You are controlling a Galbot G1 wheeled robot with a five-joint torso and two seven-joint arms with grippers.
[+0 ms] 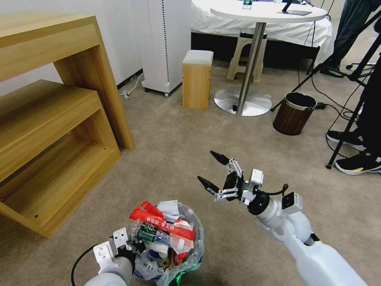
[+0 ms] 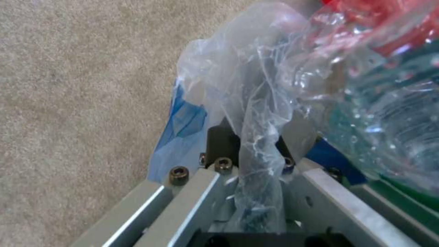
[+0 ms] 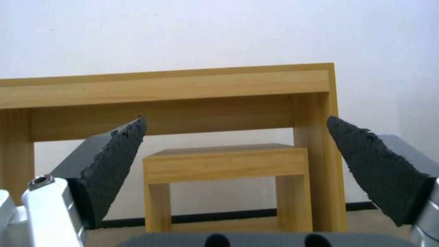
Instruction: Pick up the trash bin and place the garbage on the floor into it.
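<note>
You're nearly done: trash bin (image 1: pixel 168 246) (packed w/ red packets, bottle) hangs off the left gripper (image 1: pixel 133 244), clamped on its bag rim, right gripper (image 1: pixel 214 171) spread empty over bare floor (image 1: pixel 178 147), no garbage left.

Beige carpet (image 1: pixel 170 135), wooden shelving (image 1: pixel 51 119), round table (image 1: pixel 268 12).

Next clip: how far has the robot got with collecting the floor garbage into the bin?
Nearly done. The bin brims with garbage: red packets and a bottle. The left gripper grips its rim. The right gripper hangs open and empty above carpet that looks free of litter.
</note>
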